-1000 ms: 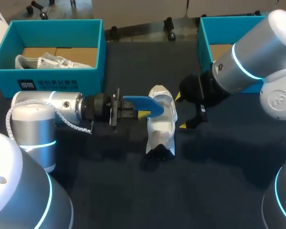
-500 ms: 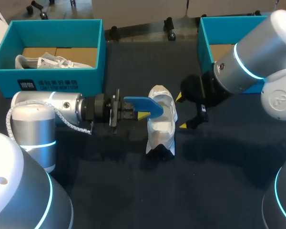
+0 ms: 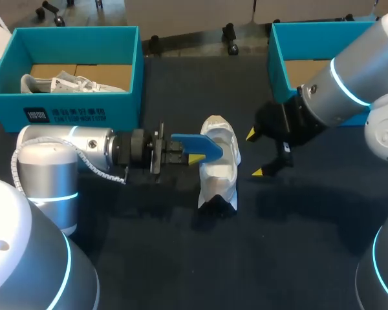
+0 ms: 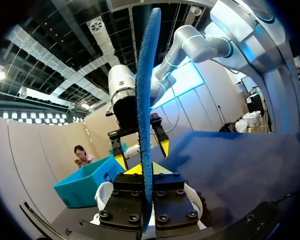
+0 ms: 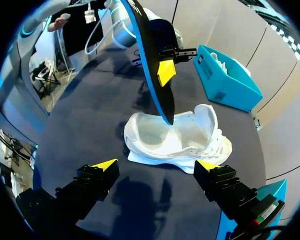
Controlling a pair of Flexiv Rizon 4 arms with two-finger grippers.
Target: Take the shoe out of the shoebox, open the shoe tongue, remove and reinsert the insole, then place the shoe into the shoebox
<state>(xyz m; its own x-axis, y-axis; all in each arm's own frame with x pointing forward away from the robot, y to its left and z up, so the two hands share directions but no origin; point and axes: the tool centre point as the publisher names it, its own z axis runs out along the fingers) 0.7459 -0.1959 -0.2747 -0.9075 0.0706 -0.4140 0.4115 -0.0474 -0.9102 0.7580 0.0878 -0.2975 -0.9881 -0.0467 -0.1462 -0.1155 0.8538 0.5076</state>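
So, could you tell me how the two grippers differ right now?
The left gripper is shut on the blue insole; the right gripper is open and empty. The left lies level; the right points down at an angle. Both flank the white shoe.

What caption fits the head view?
Left gripper holds blue insole at the white shoe's opening; right gripper open beside it.

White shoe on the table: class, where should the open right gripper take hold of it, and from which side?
Probably the thin collar wall of the shoe facing the right gripper, approached from that side, one finger inside, one outside. The opening gapes wide toward it, and the insole occupies the far rim.
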